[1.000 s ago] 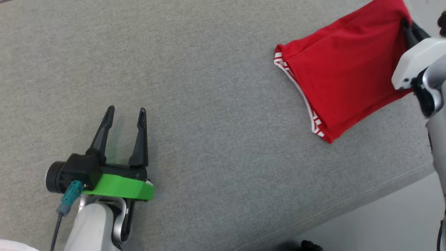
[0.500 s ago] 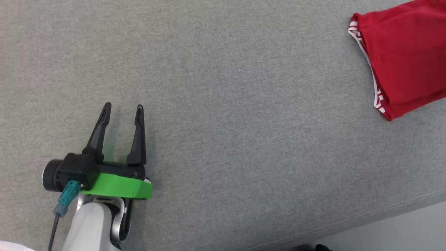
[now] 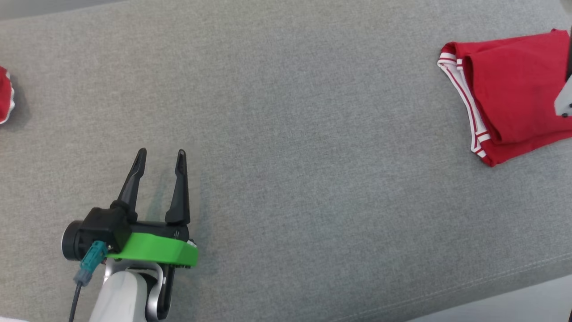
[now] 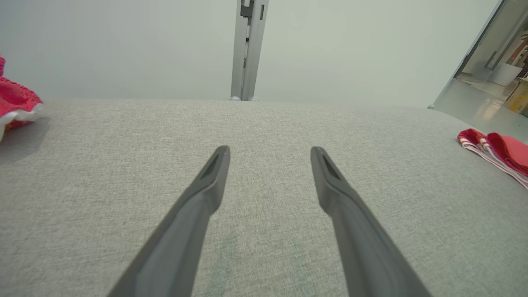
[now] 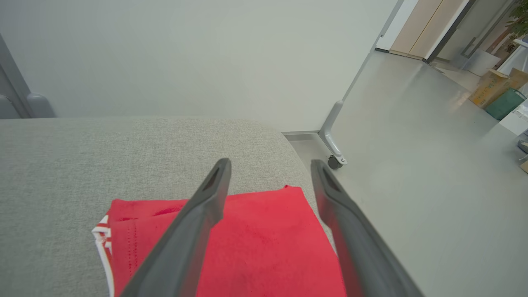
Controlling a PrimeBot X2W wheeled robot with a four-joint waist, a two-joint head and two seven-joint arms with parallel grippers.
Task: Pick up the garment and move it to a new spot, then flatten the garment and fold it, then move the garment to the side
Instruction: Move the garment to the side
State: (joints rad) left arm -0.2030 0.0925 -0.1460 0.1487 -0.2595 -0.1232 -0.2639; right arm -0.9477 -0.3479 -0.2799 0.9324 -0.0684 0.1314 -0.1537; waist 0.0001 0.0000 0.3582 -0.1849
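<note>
As garment (image 3: 514, 89) lies on grey cushion (image 3: 286, 134) | left gripper (image 3: 161, 153), right gripper (image 5: 270, 163) spread, seemingly empty | pale floor (image 5: 412, 185) beyond

A grey fabric-covered surface (image 3: 286, 134) stretches wide, with a red cloth edged in white (image 4: 16, 99) lying at its far left end. Behind stands a grey metal post (image 4: 247, 49) against a pale wall (image 5: 185, 53); a castor (image 5: 335, 161) rests on the smooth floor (image 5: 433, 185), a cardboard box (image 5: 489, 93) well beyond
</note>
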